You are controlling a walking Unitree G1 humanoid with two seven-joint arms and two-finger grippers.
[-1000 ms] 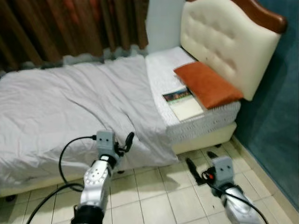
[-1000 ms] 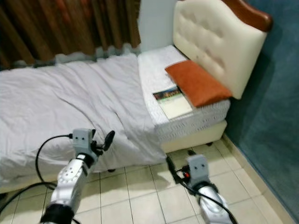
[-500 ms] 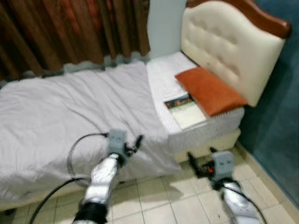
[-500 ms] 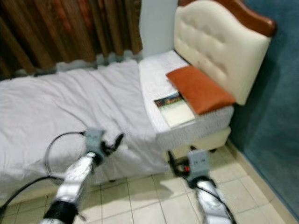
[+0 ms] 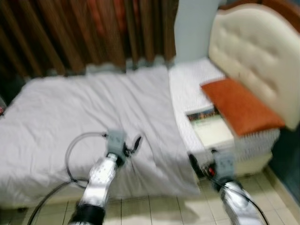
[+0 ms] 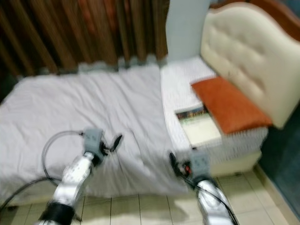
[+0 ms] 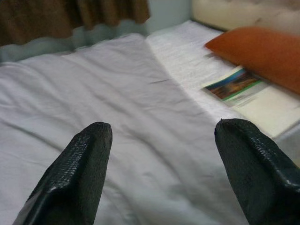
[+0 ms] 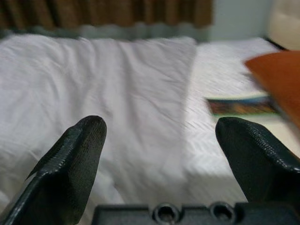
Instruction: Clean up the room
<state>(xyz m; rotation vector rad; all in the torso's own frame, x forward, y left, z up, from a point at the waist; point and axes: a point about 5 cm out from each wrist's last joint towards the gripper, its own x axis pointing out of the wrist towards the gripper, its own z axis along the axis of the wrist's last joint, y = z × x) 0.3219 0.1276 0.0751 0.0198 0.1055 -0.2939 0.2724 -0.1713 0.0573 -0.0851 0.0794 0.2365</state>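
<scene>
A single bed with a rumpled grey sheet [image 5: 84, 112] lies before me. An orange pillow [image 5: 241, 105] rests by the cream padded headboard [image 5: 258, 51], and a book [image 5: 208, 124] with a colourful cover lies beside it on the bare white mattress [image 5: 190, 89]. My left gripper [image 5: 133, 143] hovers over the sheet's near edge, open and empty. My right gripper [image 5: 199, 164] hangs low near the bed's front corner, below the book, open and empty. The left wrist view looks along the sheet [image 7: 117, 117] toward the book [image 7: 234, 84] and pillow [image 7: 262, 47].
Brown curtains [image 5: 84, 33] hang behind the bed. A dark teal wall [image 5: 290, 159] stands on the right past the headboard. Pale floor tiles [image 5: 159, 211] run along the bed's near side. The picture is blurred.
The camera has swung left and closer, so the bed, pillow and book now sit further right in view. Both grippers keep the same open pose.
</scene>
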